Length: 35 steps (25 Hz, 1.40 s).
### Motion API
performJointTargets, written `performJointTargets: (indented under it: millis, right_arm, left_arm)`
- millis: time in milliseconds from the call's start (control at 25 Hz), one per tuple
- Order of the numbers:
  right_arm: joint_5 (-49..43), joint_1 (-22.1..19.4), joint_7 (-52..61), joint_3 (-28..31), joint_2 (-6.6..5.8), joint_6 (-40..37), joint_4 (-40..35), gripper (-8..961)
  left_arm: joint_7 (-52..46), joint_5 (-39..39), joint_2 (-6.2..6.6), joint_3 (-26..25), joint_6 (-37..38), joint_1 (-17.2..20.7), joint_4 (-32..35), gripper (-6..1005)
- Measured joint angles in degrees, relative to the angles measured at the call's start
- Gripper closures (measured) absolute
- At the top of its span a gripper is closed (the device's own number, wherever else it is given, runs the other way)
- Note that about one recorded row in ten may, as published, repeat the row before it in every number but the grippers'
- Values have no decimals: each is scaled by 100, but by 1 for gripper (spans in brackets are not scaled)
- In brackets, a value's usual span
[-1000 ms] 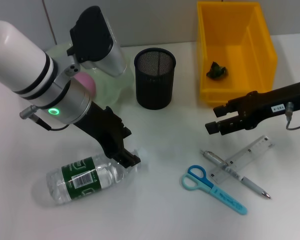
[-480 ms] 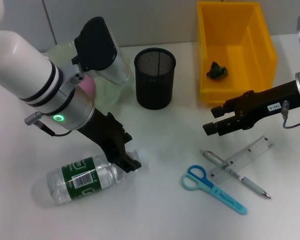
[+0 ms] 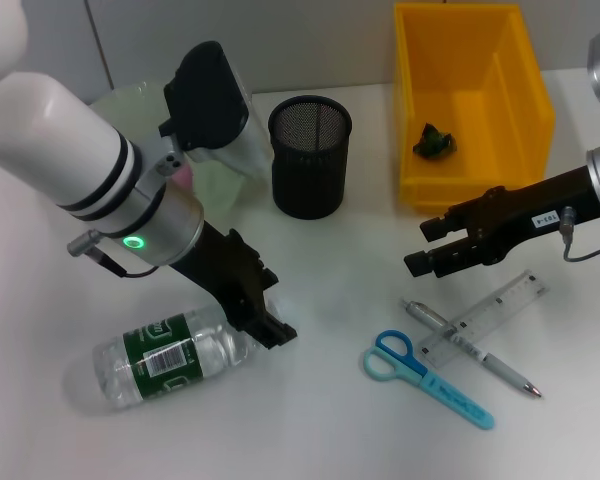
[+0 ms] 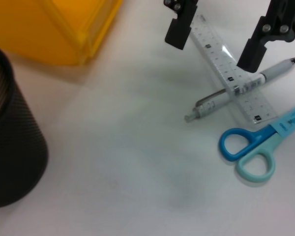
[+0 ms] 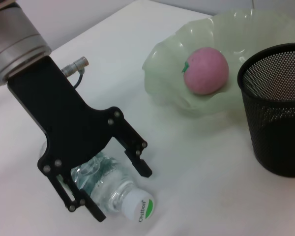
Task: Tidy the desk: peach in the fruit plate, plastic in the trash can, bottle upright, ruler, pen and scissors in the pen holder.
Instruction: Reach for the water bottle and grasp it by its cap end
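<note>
Compared with 1 second ago, your left hand (image 3: pixel 270 335) has slid a little further along the bottle (image 3: pixel 165 357) toward its cap end, and the right hand (image 3: pixel 425 258) has edged slightly lower and nearer the stationery; nothing on the table (image 3: pixel 320 420) itself has moved.

The bottle's white cap (image 5: pixel 140 208) carries green lettering too small to read, and its green label shows a white barcode patch.

Your left hand's fingers are spread apart, straddling the bottle's neck where it lies on its side; you cannot tell if they touch it. The right hand hovers with fingers apart, holding nothing, just above the ruler (image 3: pixel 485 315), which lies across the pen (image 3: pixel 470 347), with the scissors (image 3: pixel 425 378) beside them.

The peach (image 5: pixel 205 70) sits in the fruit plate (image 5: pixel 162 64), next to the pen holder (image 3: pixel 309 156). A dark green scrap (image 3: pixel 433 140) lies in the trash can (image 3: pixel 471 105).
</note>
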Motion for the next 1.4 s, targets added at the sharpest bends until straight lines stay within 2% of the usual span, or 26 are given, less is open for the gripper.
performJointTargets:
  millis: [360, 1400]
  right_arm:
    - [-3, -9, 12, -20, 7, 6, 0, 228]
    - [-19, 8, 12, -38, 7, 76, 113, 228]
  left_arm:
    - [46, -109, 0, 237, -302, -18, -160, 245]
    - [47, -73, 0, 419, -559, -5, -362, 245]
